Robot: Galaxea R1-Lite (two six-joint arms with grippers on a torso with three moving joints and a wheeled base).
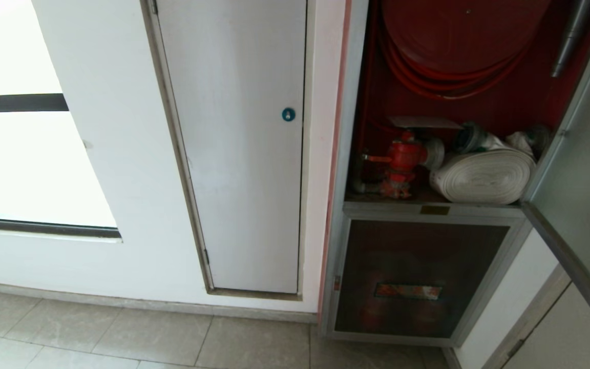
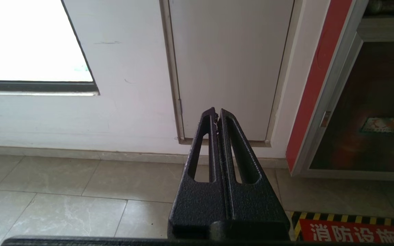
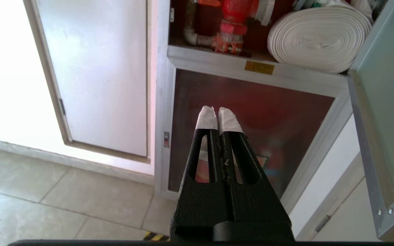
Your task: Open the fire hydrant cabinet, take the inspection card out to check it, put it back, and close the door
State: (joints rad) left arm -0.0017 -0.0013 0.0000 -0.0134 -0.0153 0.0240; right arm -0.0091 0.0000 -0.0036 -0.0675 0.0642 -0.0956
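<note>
The fire hydrant cabinet (image 1: 479, 211) stands open, showing its red interior, red hose reel (image 1: 459, 31), red valve (image 1: 403, 156) and rolled white hose (image 1: 482, 177). The door (image 1: 582, 169) is swung out to the right. A thin white sheet, the inspection card (image 1: 424, 122), lies flat above the valve. My right gripper (image 3: 217, 111) is shut and empty, with taped tips, low in front of the lower glass panel and below the valve (image 3: 233, 13). My left gripper (image 2: 217, 112) is shut and empty, pointing at the white panel's foot. Neither gripper shows in the head view.
A plain white panel with a blue round lock (image 1: 288, 114) is left of the cabinet. Below the open compartment is a smaller dark glass panel (image 1: 418, 277). A bright window (image 1: 18, 154) is far left. A red floor marking with yellow-black stripes (image 2: 354, 232) lies on the tiles.
</note>
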